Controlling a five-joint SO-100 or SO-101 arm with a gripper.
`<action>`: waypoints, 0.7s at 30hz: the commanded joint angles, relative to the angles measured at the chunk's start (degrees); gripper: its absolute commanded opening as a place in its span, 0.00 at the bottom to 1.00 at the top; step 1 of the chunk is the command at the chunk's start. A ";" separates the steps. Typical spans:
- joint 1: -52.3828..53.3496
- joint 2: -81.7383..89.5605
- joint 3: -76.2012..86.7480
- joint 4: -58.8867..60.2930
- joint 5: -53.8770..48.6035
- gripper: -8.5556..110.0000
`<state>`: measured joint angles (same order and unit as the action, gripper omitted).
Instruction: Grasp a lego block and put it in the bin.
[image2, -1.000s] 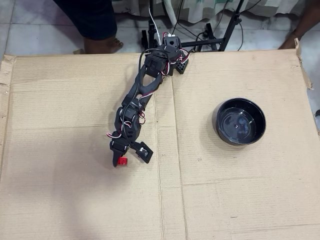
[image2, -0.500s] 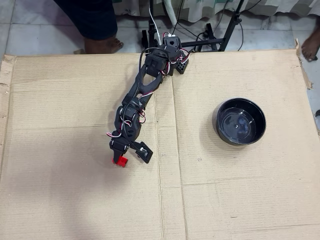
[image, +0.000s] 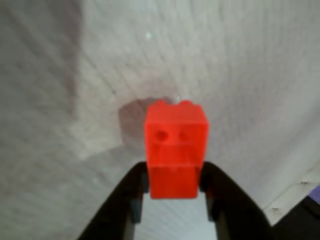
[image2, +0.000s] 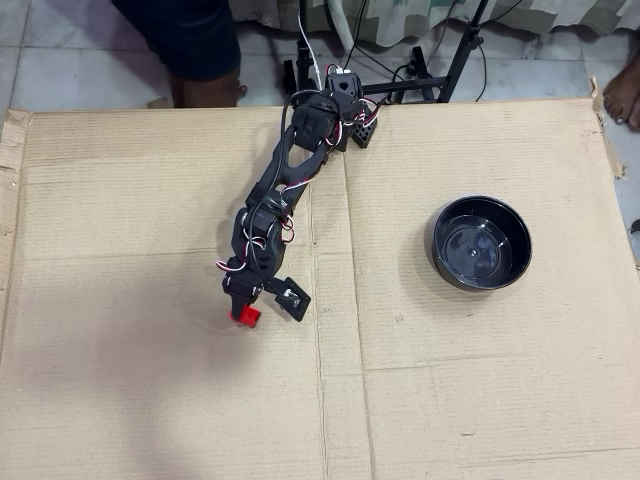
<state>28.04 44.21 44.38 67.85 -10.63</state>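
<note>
- Small bright red plastic lego block (image: 175, 152) sits right between the two black fingers (image: 122, 200) in the wrist view, studs pointing away from the camera, its shadow thrown on the cardboard behind it.
- The black two-finger gripper (image: 174, 187) is clamped on the block's lower end, one jaw pressed to each side.
- From overhead, the red block (image2: 245, 316) shows at the gripper (image2: 244, 312) tip, left of the cardboard's centre crease.
- The black arm (image2: 285, 185) stretches from its base at the top edge down to the block.
- The round glossy black bowl (image2: 441, 259) stands well apart on the right, empty.
- A brown corrugated cardboard sheet (image2: 480, 390) covers the table top beneath everything.
</note>
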 joint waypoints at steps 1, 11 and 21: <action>-1.76 5.98 -1.58 2.11 -0.09 0.13; -9.40 10.99 -1.05 3.34 -0.09 0.13; -22.32 13.97 -0.97 5.80 4.39 0.13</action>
<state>8.53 53.79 44.38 73.39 -7.21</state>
